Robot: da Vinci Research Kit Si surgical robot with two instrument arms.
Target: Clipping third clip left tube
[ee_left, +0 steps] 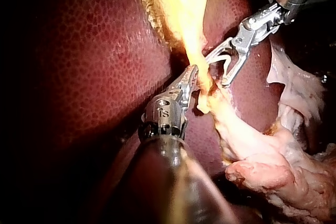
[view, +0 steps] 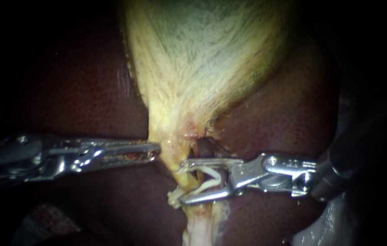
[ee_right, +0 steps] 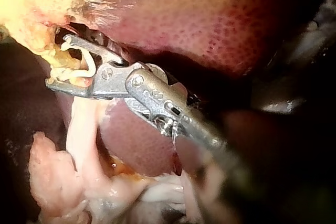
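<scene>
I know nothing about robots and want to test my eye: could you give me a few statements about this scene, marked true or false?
1. The right instrument holds a white clip between its jaws. True.
2. The left instrument comes in from above. False: in the endoscope view its shaft comes in from the left.
3. The gallbladder is pale yellow and the liver is dark red. True.
4. The two instruments touch each other. False: a gap shows between their tips.

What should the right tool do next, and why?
Probably bring the right instrument's clip around the tube, then squeeze it closed. Its white clip is open but not yet around the tube, and the left instrument holds the gallbladder at its narrow end.
</scene>
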